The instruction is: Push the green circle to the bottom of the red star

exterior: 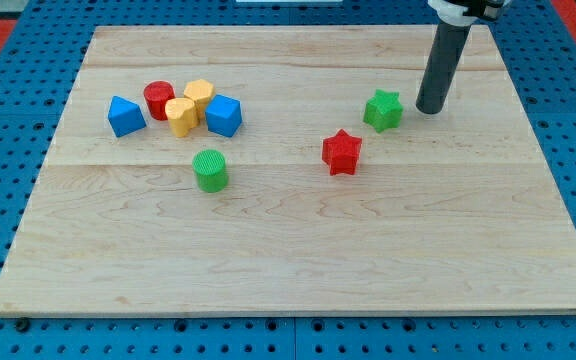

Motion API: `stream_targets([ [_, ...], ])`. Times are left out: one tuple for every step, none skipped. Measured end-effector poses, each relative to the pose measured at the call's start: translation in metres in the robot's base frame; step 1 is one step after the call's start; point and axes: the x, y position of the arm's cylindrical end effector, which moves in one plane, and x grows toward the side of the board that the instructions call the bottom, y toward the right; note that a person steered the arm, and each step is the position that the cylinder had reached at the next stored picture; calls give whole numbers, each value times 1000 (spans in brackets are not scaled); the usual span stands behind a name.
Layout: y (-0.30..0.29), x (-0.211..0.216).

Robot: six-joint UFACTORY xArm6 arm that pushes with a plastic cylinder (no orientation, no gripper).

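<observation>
The green circle (210, 169) is a short green cylinder left of the board's middle. The red star (342, 152) lies to its right, slightly higher in the view, a good gap away. My tip (430, 109) rests on the board at the upper right, right of a green star (383, 110) and well away from the green circle. The rod rises to the view's top edge.
A cluster sits at the upper left: a blue block (125, 116), a red cylinder (159, 99), two yellow blocks (180, 115) (199, 97) and a blue cube (224, 115). The wooden board (298, 260) lies on a blue pegboard.
</observation>
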Motion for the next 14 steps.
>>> stream_targets([
  [-1,12],
  [-47,13],
  [-90,-3],
  [-55,-46],
  [-114,-101],
  [-183,-40],
  [-217,8],
  [-275,60],
  [-301,74],
  [-247,107],
  [-184,127],
  [-188,128],
  [-219,163],
  [-155,178],
])
